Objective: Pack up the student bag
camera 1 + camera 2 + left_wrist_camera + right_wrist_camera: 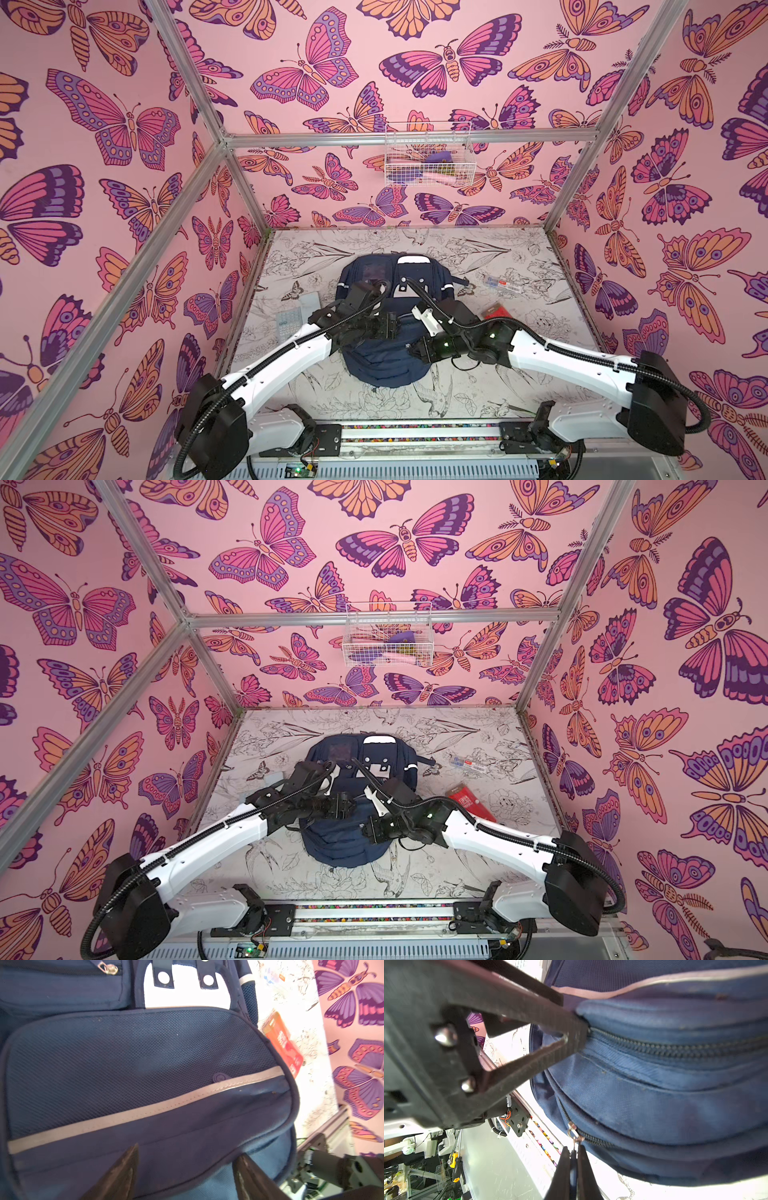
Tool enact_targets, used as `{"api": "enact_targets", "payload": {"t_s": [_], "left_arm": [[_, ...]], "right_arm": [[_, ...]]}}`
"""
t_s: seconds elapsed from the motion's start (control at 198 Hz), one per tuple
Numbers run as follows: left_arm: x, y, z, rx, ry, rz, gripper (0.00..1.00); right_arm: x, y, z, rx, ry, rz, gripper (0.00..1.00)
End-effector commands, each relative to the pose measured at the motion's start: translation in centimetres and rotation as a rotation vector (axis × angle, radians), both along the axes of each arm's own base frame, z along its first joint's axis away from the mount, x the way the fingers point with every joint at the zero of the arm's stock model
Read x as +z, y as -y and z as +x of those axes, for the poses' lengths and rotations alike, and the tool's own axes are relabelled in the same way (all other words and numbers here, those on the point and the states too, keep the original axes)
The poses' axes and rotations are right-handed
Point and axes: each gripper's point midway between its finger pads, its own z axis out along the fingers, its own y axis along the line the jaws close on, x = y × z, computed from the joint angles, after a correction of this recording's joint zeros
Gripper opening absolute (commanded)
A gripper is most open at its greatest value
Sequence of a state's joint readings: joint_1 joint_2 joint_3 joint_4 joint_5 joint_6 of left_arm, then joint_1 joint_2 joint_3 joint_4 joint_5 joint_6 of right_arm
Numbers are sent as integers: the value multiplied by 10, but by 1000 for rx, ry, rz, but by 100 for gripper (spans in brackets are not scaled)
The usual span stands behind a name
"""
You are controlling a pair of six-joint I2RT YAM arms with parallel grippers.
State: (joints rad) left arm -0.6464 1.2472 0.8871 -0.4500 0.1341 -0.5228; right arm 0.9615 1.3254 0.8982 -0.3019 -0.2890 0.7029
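The student bag (382,368) (338,848) is a navy backpack lying flat mid-table, its white patch at the far end. My left gripper (395,326) (351,806) hovers open over the front pocket with the grey stripe (145,1109). In the left wrist view the gripper (189,1150) has only fabric between its two fingers. My right gripper (413,351) (365,831) is at the bag's near right side. In the right wrist view this gripper (574,1150) is shut on the dark zipper pull (574,1156) hanging from the slider (574,1136) of a lower zip.
A grey calculator (291,318) lies left of the bag. To its right are a red packet (494,311) (469,802) (282,1043) and a clear flat packet (503,282) (469,764). A white wire basket (430,153) hangs on the back wall.
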Motion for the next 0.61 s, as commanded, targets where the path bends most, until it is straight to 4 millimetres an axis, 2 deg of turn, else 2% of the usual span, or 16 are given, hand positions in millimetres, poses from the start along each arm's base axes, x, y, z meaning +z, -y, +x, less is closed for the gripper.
{"api": "enact_targets", "payload": {"t_s": [0.0, 0.237, 0.46, 0.48, 0.535, 0.601], "left_arm": [[-12, -24, 4, 0, 43, 142, 72], [-14, -10, -6, -79, 31, 134, 71], [-16, -15, -9, -106, 27, 198, 70], [-25, -14, -9, -116, 3, 214, 69], [-26, -8, -10, -148, -10, 210, 65], [-27, -2, -7, -170, -15, 218, 54]], "right_arm": [[12, 2, -7, 29, 4, 32, 0], [15, 16, -2, 12, 32, 12, 0], [20, 25, 4, 2, 39, 32, 0], [19, 26, 4, 2, 39, 33, 0], [19, 27, 4, 1, 37, 40, 0], [18, 27, 5, -1, 36, 44, 0]]}}
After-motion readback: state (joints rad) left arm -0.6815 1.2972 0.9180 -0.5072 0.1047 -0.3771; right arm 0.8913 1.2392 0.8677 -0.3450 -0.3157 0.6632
